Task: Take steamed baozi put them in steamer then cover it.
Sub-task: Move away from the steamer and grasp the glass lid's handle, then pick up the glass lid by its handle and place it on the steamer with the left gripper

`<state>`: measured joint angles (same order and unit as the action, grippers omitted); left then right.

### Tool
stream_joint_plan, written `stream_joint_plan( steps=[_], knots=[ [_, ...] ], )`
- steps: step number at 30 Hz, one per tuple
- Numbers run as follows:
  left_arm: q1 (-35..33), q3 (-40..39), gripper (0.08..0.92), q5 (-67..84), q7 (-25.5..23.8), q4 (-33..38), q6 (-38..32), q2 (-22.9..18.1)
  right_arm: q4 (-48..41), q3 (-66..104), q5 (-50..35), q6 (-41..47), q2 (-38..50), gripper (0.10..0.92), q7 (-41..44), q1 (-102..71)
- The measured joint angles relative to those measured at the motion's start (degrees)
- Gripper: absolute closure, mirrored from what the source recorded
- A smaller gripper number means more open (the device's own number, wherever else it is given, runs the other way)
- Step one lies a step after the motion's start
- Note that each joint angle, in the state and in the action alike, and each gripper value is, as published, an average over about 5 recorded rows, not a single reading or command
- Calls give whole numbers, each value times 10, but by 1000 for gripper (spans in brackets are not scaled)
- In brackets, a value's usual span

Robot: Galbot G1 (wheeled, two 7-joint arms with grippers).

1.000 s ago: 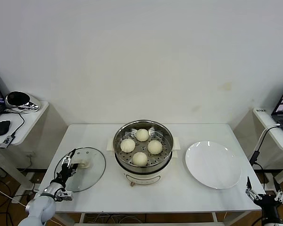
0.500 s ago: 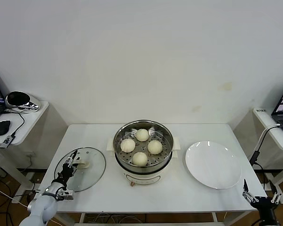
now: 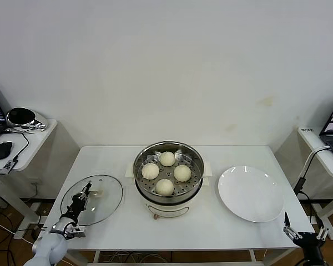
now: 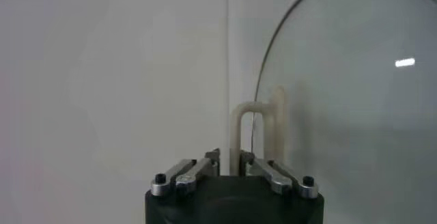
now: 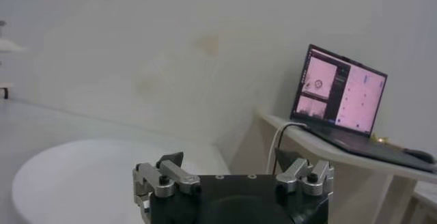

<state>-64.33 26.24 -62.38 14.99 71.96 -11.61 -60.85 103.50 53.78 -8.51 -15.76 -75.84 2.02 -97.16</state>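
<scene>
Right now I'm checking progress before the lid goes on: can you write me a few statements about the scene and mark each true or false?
1. All four baozi sit inside the steamer. True.
2. The cover is on the steamer. False: it is at the table's left end.
3. The left gripper is shut on the cover's handle. True.
4. The white plate holds one bun. False: nothing is on it.
5. The right gripper holds a bun. False: it is open and holds nothing.

Right gripper (image 3: 303, 233) partly off-frame
</scene>
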Motion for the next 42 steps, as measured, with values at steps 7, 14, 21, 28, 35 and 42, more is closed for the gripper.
stream_joint_plan(
  steps=[7, 14, 21, 28, 35, 42],
  knots=[
    [-35, 30, 866, 2, 18, 57, 9, 0, 1, -9, 5, 0, 4, 203, 1, 2],
    [-108, 78, 866, 25, 0, 171, 64, 18, 5, -22, 12, -3, 9, 203, 3, 1],
    [-171, 125, 866, 61, -53, 295, 138, 47, 7, -34, 20, -9, 10, 203, 4, 1],
    [-183, 110, 866, 94, -107, 403, 199, 89, 5, -49, 33, -15, 4, 203, 6, 7],
    [-121, 7, 866, 118, -145, 446, 261, 121, 6, -58, 60, -17, -14, 203, 0, 15],
    [-16, -130, 866, 101, -186, 447, 336, 101, 10, -62, 97, -17, -38, 203, -6, 21]
  ],
)
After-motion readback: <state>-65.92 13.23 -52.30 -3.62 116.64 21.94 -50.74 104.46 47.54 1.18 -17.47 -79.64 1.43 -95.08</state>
